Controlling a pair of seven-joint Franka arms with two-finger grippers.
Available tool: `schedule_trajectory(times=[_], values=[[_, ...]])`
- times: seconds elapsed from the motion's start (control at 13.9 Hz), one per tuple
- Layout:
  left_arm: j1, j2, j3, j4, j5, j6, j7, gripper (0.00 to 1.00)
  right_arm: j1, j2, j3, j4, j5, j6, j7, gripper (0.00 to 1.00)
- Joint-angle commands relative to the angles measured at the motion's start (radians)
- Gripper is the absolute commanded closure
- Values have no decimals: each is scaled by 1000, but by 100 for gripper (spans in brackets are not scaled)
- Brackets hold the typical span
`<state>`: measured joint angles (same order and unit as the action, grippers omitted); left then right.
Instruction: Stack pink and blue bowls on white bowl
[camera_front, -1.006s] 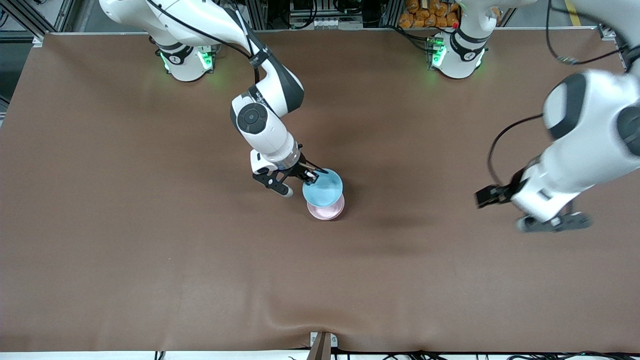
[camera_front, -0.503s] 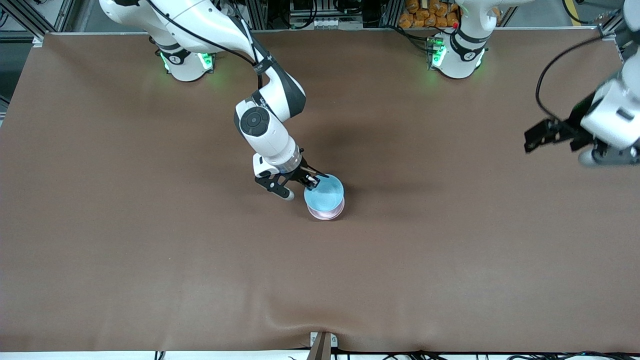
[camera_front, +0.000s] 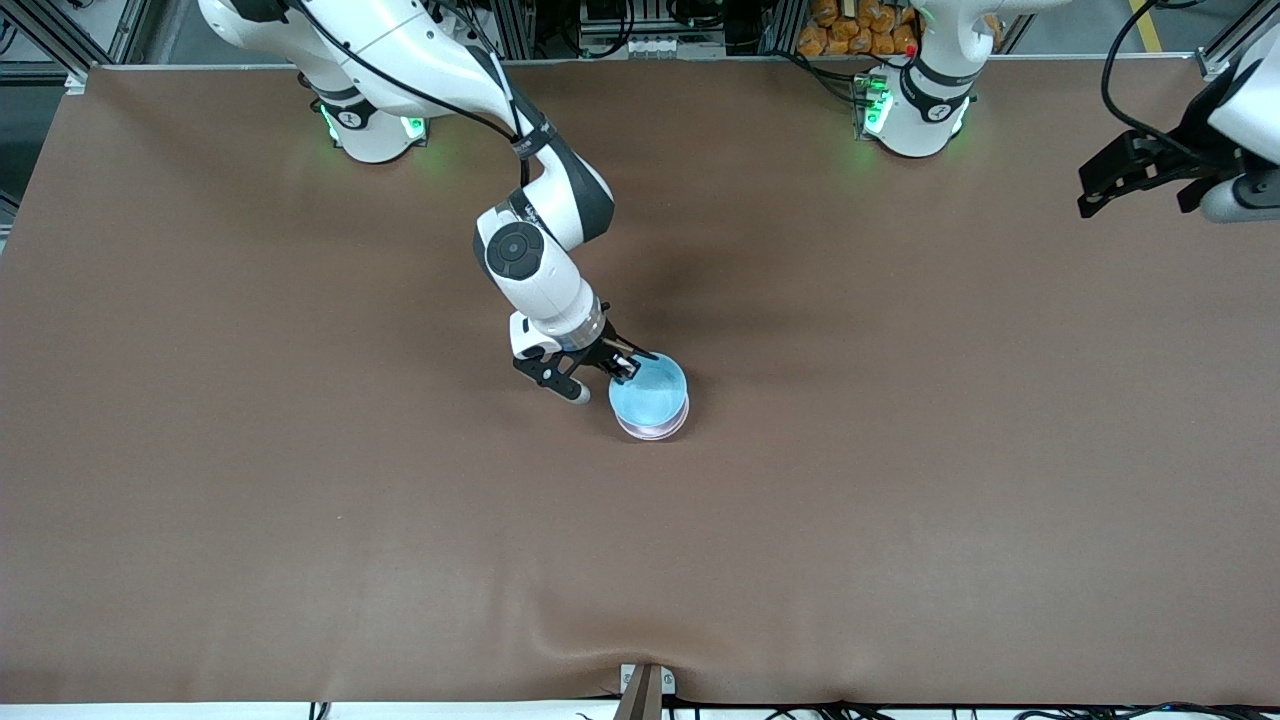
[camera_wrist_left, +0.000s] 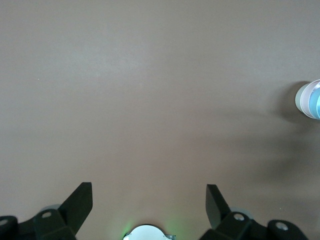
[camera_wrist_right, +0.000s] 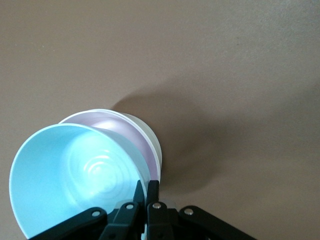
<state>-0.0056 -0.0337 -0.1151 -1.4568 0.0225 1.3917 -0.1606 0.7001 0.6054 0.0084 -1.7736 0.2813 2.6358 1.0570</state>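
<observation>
The blue bowl (camera_front: 649, 390) sits in the pink bowl (camera_front: 655, 430) in the middle of the table. In the right wrist view the blue bowl (camera_wrist_right: 70, 172) lies in the pink bowl (camera_wrist_right: 135, 132), which lies in the white bowl (camera_wrist_right: 152, 142). My right gripper (camera_front: 624, 366) is shut on the blue bowl's rim, its fingers (camera_wrist_right: 153, 190) pinching the edge. My left gripper (camera_front: 1150, 180) is open and empty, raised over the bare table in front of the left arm's base. The stack shows small in the left wrist view (camera_wrist_left: 310, 99).
Both arm bases (camera_front: 372, 125) stand along the table edge farthest from the front camera. The brown table cover (camera_front: 400, 520) spreads around the stack. A wrinkle in the cover shows at the front edge (camera_front: 640, 650).
My left arm has swung up and away from the stack toward the left arm's end of the table. The blue bowl has come down lower onto the pink bowl.
</observation>
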Motion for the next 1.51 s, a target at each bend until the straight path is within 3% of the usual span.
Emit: schedule_trajectory(times=[0.0,0.07,0.36,0.65,1.01,1.44], values=[[-11,-2,29,-22,-12,36,18,0,6,8,-5,19,12,6,-2,44],[-10,3,28,-24,-6,42,19,0,4,7,-4,19,15,6,6,0],[-7,6,35,-27,-7,64,64,0,-14,-39,-8,14,15,-11,-3,0],[-4,6,83,-45,-47,64,84,0,-114,-140,-8,16,9,-170,-70,0],[-8,14,84,-43,-59,63,81,0,-353,-268,-8,17,10,-488,-429,0],[-8,29,77,-31,-49,61,92,0,-652,-372,-2,11,7,-706,-767,0]])
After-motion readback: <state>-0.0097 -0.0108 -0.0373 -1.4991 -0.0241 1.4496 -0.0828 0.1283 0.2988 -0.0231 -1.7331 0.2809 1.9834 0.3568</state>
